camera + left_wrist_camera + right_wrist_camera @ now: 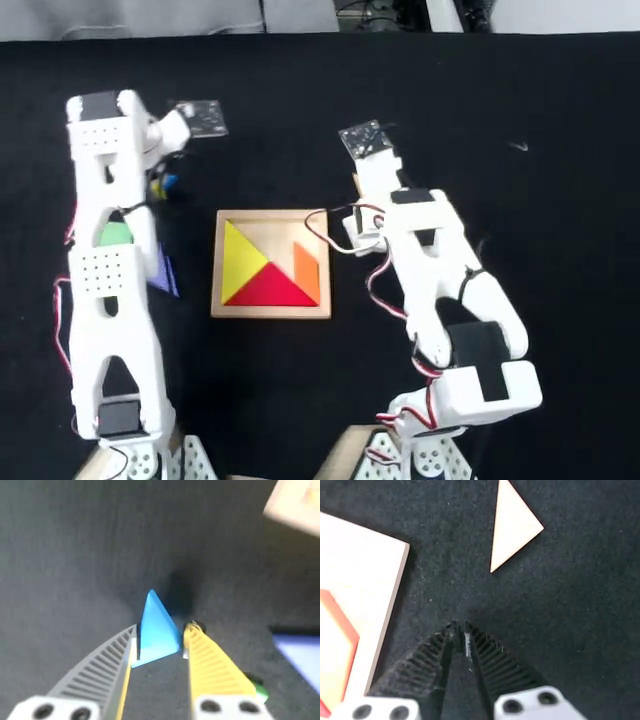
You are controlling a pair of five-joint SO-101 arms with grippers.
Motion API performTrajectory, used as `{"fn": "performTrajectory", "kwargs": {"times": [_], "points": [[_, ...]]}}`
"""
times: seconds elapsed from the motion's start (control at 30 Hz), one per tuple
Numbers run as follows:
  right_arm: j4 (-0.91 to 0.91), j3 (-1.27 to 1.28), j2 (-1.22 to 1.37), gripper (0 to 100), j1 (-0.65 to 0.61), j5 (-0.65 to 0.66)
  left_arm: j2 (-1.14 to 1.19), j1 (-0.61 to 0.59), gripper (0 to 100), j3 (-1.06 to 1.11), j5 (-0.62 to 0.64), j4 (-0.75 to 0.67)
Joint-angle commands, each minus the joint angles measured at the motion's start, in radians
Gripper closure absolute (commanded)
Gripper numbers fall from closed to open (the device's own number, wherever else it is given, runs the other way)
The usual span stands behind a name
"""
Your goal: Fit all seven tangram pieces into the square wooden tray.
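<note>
Blue triangle (156, 632) sits pinched between the left gripper's (163, 628) narrowly parted fingers, on the black mat (500, 200) near the tray (270, 313) (yellow, red and orange pieces lie inside). Right gripper (459, 626) is closed and empty, over open mat between the tray's edge and a pale triangle (512, 525).

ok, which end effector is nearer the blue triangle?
Left. The left end effector is clamped on the blue triangle; the right end effector is shut and empty, on the wooden tray's other side.
</note>
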Motion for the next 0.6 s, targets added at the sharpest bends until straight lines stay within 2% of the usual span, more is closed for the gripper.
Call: {"fn": "performTrajectory", "kwargs": {"times": [0.0,0.17,0.3,0.4,0.57], "points": [[-0.020,-0.047,-0.013,98.8,0.018,0.012,-0.212,0.099,91,0.122,0.041,0.014],[-0.021,-0.050,-0.013,98.8,0.044,0.012,-0.571,0.203,91,0.564,0.057,0.012],[-0.014,-0.068,-0.013,98.8,0.068,0.009,-0.841,0.265,95,0.897,0.058,-0.032],[-0.017,-0.070,-0.013,98.8,0.087,0.009,-0.954,0.297,96,1.122,0.075,-0.170],[-0.015,-0.090,-0.008,98.8,0.124,0.005,-1.019,0.375,96,1.394,0.227,-0.462]]}}
